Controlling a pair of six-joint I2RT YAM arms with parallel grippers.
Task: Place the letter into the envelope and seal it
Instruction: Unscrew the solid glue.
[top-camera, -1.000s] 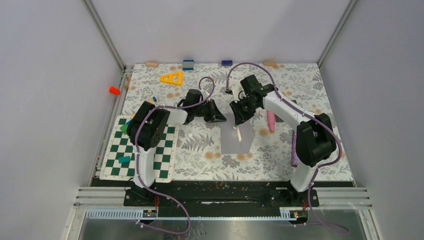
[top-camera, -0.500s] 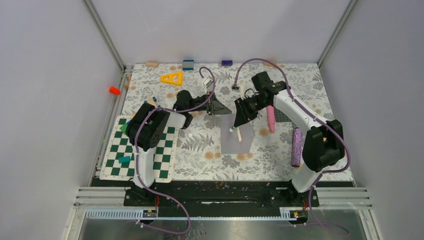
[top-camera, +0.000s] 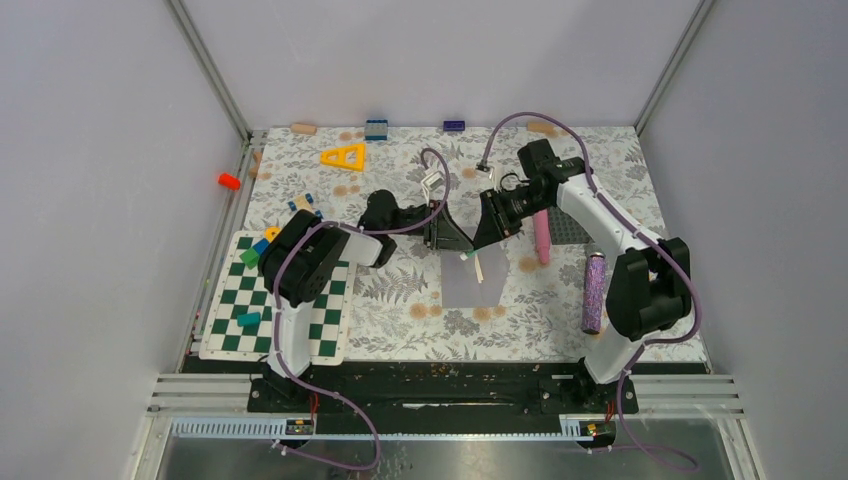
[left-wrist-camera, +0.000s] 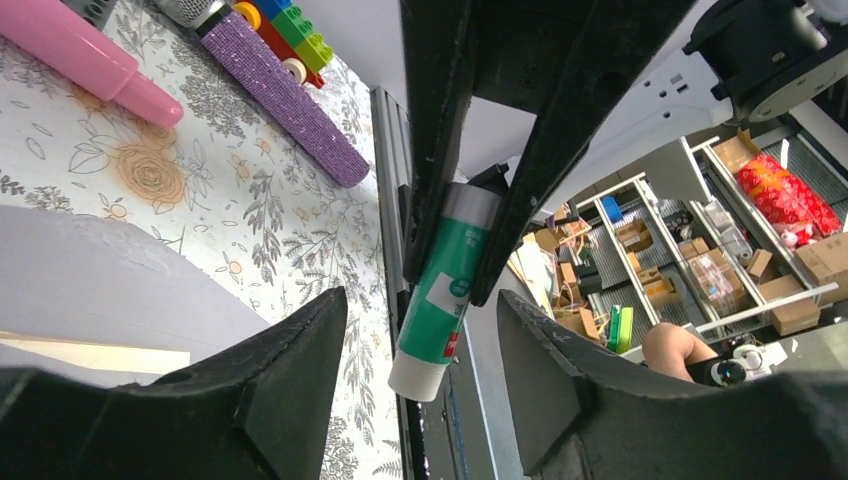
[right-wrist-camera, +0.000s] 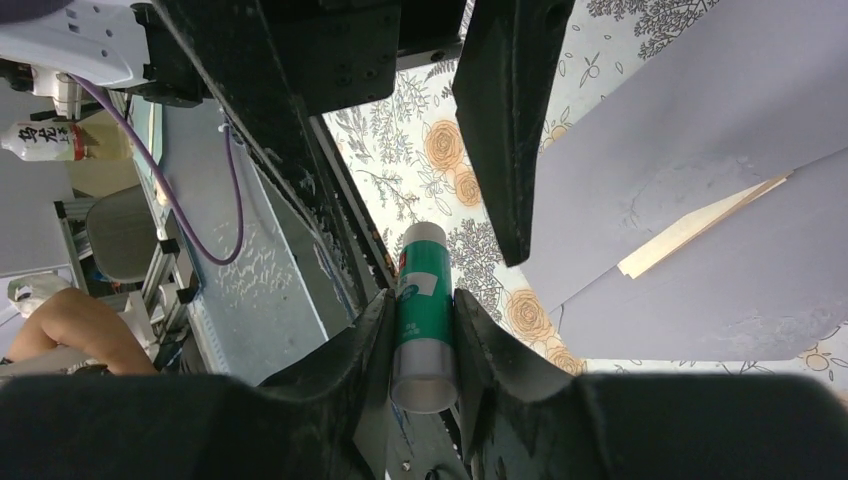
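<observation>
The coming move turns on the glue stick (right-wrist-camera: 422, 310). The right gripper (right-wrist-camera: 420, 335) is clamped on its green-and-white barrel, and the stick's long axis points away from that wrist, towards the left gripper (top-camera: 445, 232). The left gripper's jaws stand wide apart and hold nothing. In both wrist views the stick's free white end sits in or just before the gap between them, touching neither finger as far as I can tell. Whether that end is a cap I cannot make out.

The envelope (top-camera: 472, 283) lies flat on the flowered surface (top-camera: 390, 290), just on the robot's side of both grippers and about equally near to each. Its long axis runs near to far. It is plain matte grey paper with its flap folded open. The letter (right-wrist-camera: 700, 225) is tucked inside it — only a thin tan strip shows at the mouth, stiffer-looking and paler than the grey around it.

So the letter looks to be in and sealing is what remains. That likely means uncapping the stick, which is smooth hard plastic — a squared grip on its end would matter. A pink cylinder (top-camera: 541, 240) and a purple glittery microphone (top-camera: 593, 292) lie off to the right, well apart from the envelope.
</observation>
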